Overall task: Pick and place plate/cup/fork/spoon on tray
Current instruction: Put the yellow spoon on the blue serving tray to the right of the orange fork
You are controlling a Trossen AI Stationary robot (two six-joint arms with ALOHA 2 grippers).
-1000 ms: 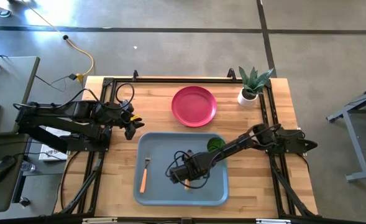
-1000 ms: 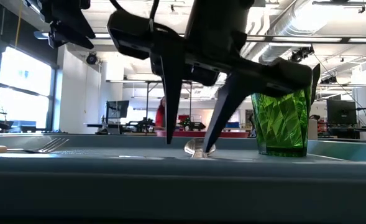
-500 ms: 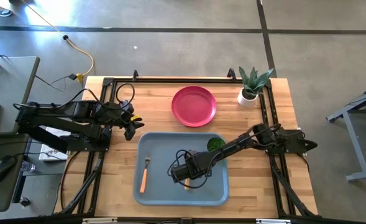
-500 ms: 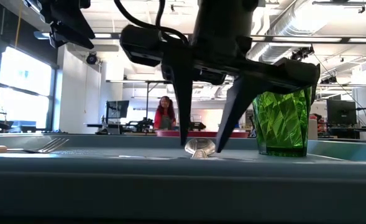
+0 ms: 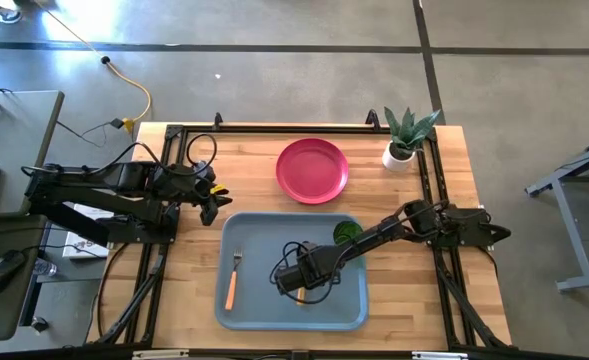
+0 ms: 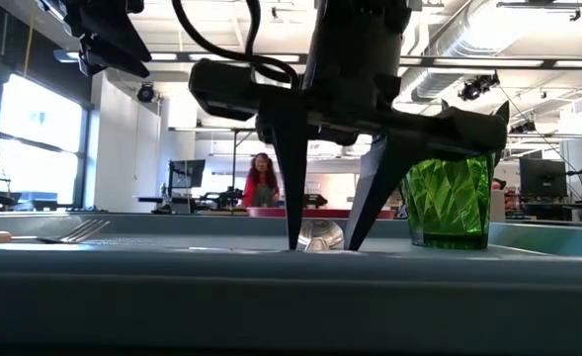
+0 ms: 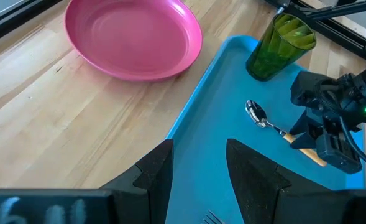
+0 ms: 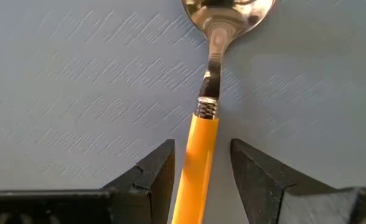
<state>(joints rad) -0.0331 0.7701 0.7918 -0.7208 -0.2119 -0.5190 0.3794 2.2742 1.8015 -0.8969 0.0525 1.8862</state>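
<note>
Three pieces now sit on the tray (image 5: 244, 310): fork (image 5: 233, 278), cup (image 5: 347, 231) and spoon (image 8: 209, 93). The right gripper (image 6: 322, 242) has dropped over the spoon, fingers spread beside its handle, gripping nothing. The left gripper (image 7: 198, 167) waits open at the tray's edge. Only the plate (image 5: 312, 170) remains on the table (image 5: 194, 275). From above, the arm hides most of the spoon.

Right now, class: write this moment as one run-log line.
right end effector: open, straddling spoon handle on tray | fork, cup: on tray | plate: on table | left end effector: open, waiting
</note>
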